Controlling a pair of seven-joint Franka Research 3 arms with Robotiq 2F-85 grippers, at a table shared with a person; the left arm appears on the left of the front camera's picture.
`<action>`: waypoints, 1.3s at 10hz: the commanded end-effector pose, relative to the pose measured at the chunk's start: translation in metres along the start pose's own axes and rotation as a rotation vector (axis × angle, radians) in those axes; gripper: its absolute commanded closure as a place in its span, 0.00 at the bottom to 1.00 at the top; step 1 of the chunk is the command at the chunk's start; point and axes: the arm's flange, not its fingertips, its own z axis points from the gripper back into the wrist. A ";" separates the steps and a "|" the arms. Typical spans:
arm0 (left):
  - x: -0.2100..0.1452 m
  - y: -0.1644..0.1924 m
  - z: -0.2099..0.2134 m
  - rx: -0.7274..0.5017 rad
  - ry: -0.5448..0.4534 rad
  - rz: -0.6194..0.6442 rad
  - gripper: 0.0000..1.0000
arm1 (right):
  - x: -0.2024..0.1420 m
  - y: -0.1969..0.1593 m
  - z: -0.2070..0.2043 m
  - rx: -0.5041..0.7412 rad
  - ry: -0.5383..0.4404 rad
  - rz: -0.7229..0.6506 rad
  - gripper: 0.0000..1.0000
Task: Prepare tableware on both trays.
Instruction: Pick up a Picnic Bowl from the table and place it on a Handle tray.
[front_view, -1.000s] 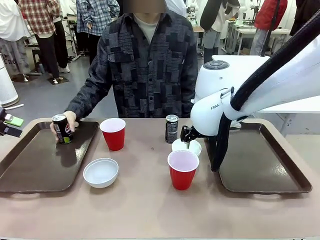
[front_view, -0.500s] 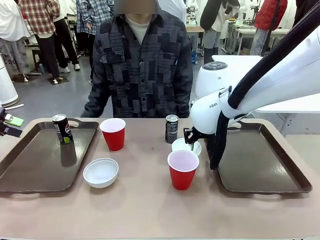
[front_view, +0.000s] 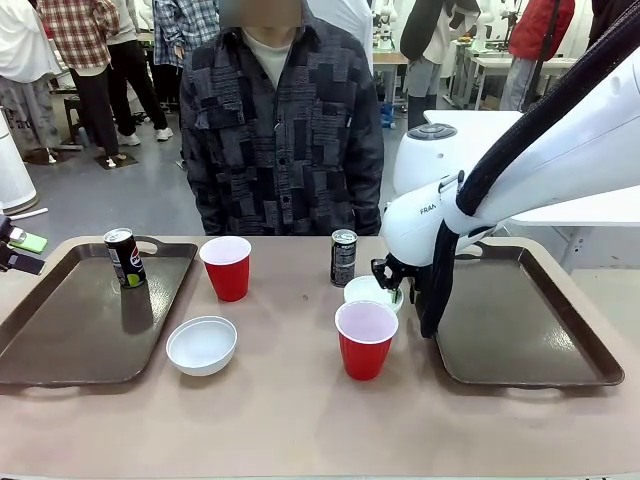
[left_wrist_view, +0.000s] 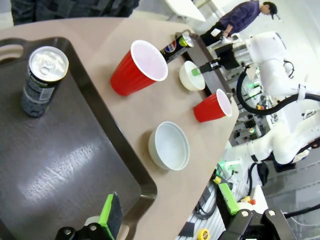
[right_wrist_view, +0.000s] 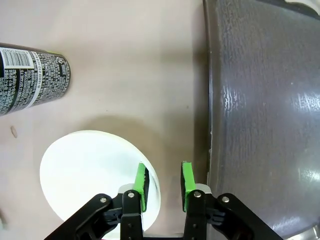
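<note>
The left tray (front_view: 60, 345), glossy dark brown plastic with a raised rim and rounded corners, lies at 9 o'clock on the tan table (front_view: 300, 425), its cut-out handle end toward 12 o'clock. The tray can (front_view: 124, 257), a slim black cylinder with a silver top, stands at that end, long axis vertical, top up. The matching right tray (front_view: 520, 335) lies at 3 o'clock. Between the trays, the table can (front_view: 343, 257) stands upright at 12 o'clock. The far bowl (front_view: 366, 291), small, round, smooth and white, sits mouth up at its 5 o'clock. The near cup (front_view: 366, 339), red with a white inside, stands mouth up at 6 o'clock of that bowl. The far cup (front_view: 227, 267) stands upright at 11 o'clock, with the near bowl (front_view: 202, 345) mouth up at its 7 o'clock. The right gripper (right_wrist_view: 164, 183) points straight down over the far bowl's rim beside the right tray. Its jaws are narrowed astride the rim, one green pad inside and one outside; whether they clamp it cannot be told. The left gripper (left_wrist_view: 169, 207) hangs over the left tray's edge, jaws spread wide, holding nothing.
</note>
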 end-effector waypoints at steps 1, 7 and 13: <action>0.001 0.000 0.001 -0.014 -0.016 -0.003 0.00 | 0.005 0.005 -0.001 0.001 0.019 -0.019 0.74; 0.001 0.000 0.001 -0.014 -0.016 -0.003 0.00 | 0.004 0.000 0.000 0.011 0.031 -0.022 1.00; 0.001 0.000 0.001 -0.014 -0.016 -0.003 0.00 | -0.044 -0.025 0.099 0.053 -0.064 0.035 1.00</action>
